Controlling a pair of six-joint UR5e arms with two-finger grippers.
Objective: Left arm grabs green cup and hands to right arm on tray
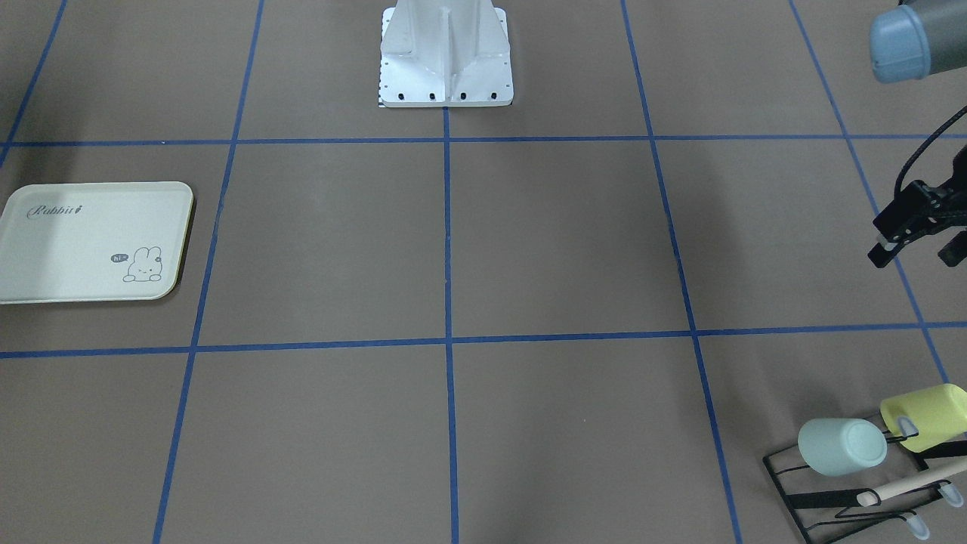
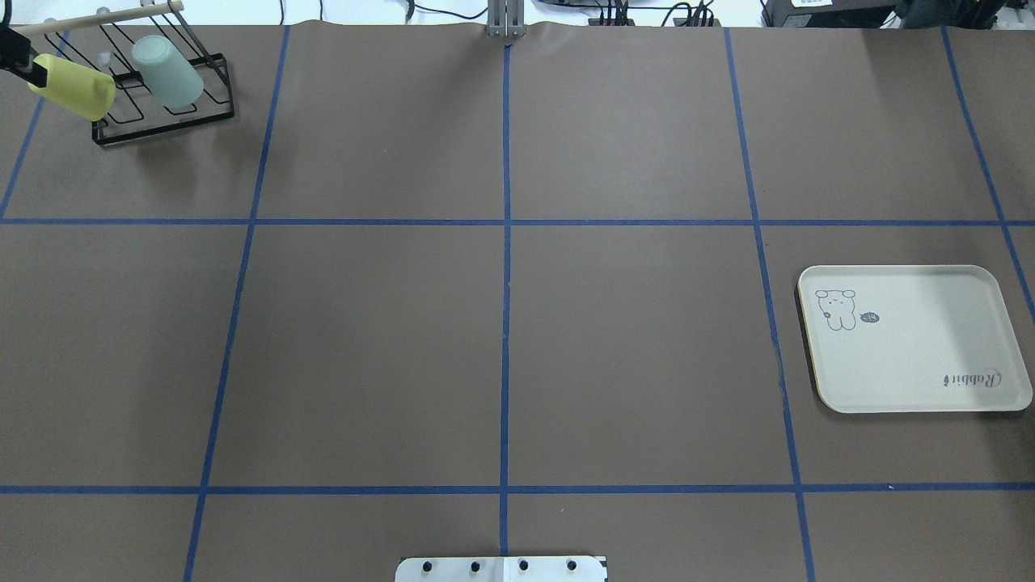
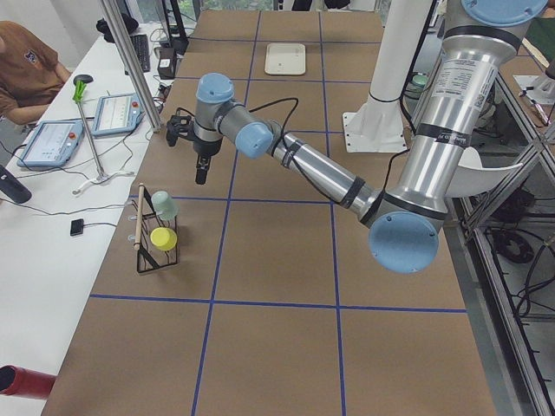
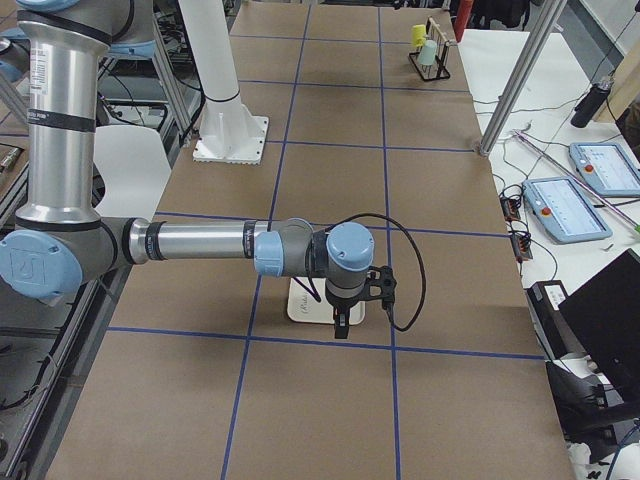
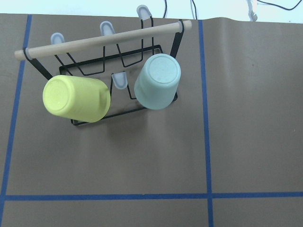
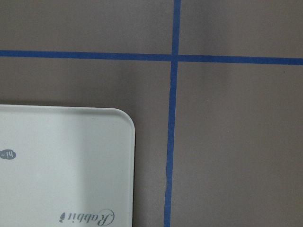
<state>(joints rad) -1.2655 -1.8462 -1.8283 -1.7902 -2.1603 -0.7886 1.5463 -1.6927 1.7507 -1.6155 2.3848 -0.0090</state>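
You have the tray (image 2: 914, 356) by the table's right edge, with the right gripper (image 4: 341, 318) above it; its fingers are apart. Farther out, the left gripper (image 1: 914, 251) hangs with its fingers apart, short of the far left corner. There the green cup (image 2: 166, 71) sits bottom-up on a wire rack (image 2: 162, 130).

Pale green cup (image 5: 157, 81) inverted on rack (image 5: 102, 39); cream tray (image 2: 914, 356) flat.
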